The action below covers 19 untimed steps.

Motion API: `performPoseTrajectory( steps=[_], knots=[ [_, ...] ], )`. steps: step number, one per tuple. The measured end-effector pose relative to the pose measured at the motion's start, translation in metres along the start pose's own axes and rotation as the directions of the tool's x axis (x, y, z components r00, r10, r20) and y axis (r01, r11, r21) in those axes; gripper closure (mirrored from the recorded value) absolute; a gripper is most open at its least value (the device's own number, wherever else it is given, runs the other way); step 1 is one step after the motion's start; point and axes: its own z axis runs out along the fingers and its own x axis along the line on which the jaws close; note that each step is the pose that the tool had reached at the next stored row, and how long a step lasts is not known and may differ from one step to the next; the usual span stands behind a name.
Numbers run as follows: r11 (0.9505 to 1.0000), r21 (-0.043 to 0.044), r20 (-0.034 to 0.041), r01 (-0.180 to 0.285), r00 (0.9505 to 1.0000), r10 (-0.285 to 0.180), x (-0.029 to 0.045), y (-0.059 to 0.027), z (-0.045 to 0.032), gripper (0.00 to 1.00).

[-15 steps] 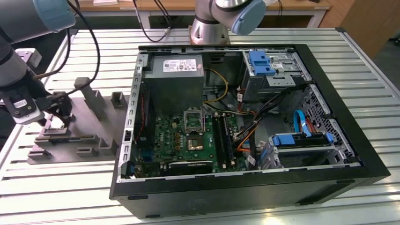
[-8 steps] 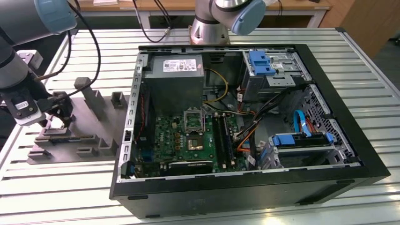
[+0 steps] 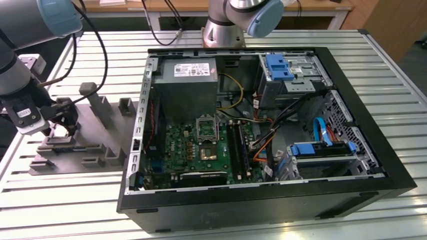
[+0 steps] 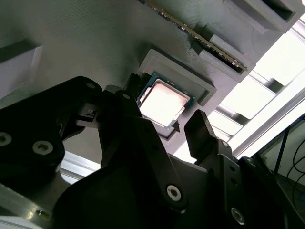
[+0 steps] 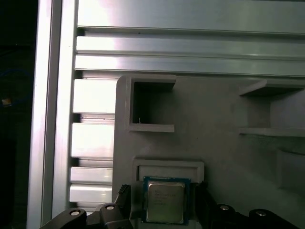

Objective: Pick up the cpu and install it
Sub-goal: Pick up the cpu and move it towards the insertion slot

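A slatted aluminium table spans the exterior view. On it an open black computer case lies on its side, filling the frame from the centre out to 3 and 5 o'clock. The arm has its base at 12 o'clock and a further link with a blue cap at 10 o'clock. Its wrist section points down toward the table at 9 o'clock.

Inside the case, a grey power supply sits at about 11 o'clock of the opening. The green motherboard lies below it toward 7 o'clock, with the metal-framed socket near the board's upper edge.

Outside the case, at 9 o'clock of the view, a grey moulded fixture (a block of slots and upright holders) rests on the slats. The gripper hangs over the fixture's 9 o'clock end, close to its surface.

In both wrist views the cpu lies flat, metal top up, in a shallow square recess of the fixture. The black fingers are apart and straddle it, one on each side. A slim gap seems to separate each from the chip's edge, though the angle makes contact hard to rule out.
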Motion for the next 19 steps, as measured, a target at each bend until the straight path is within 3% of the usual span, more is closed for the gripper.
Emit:
performPoseTrajectory(
  steps=[19],
  knots=[
    [1.0, 0.0003, 0.0003, -0.002, 1.0, 0.002, 0.003, 0.0015, 0.0006, 0.35]
  ],
)
